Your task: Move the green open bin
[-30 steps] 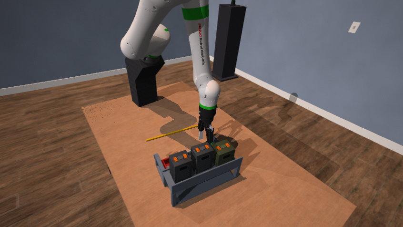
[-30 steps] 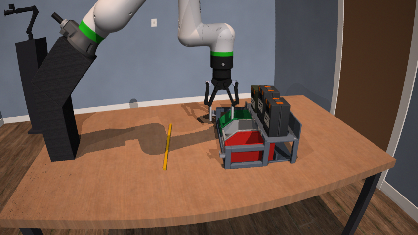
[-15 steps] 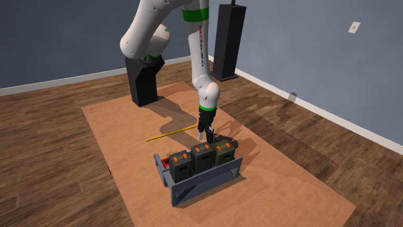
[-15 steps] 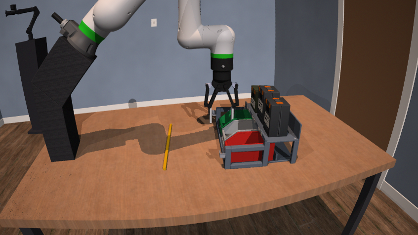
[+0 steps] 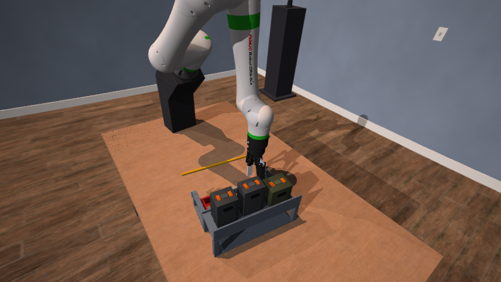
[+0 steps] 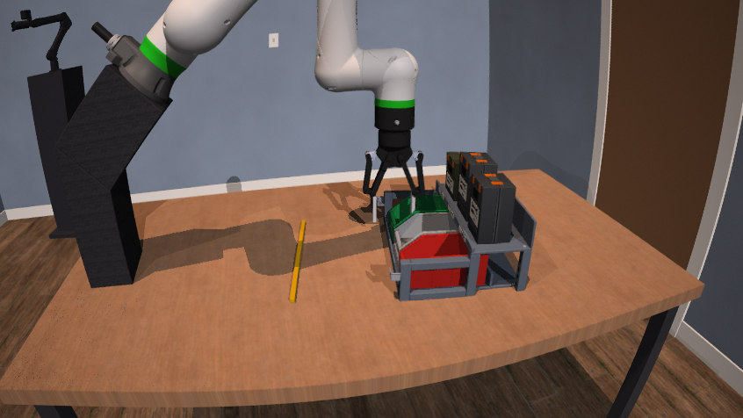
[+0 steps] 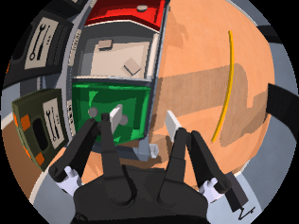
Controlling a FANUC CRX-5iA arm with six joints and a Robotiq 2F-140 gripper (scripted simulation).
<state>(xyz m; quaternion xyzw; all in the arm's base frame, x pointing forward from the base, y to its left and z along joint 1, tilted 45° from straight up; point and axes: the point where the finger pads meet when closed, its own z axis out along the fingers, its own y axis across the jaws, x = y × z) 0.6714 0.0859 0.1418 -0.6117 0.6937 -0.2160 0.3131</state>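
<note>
Claw (image 5: 254, 170) (image 6: 393, 205) (image 7: 144, 113) spread, 1 finger apparently inside the green bin (image 6: 429, 202) (image 7: 134, 100), 1 outside its front! The bin sits at the shelf's (image 5: 259, 215) (image 6: 472, 275) (image 7: 142, 147) far end; straddle that front wall squarely, squeeze gently, lift level!

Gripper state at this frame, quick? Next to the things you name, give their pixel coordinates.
Gripper (image 5: 254, 172) (image 6: 393, 207) (image 7: 144, 113): open, holding nothing; one finger is over the green bin (image 6: 432, 203) (image 7: 133, 95), the other outside its front.
</note>
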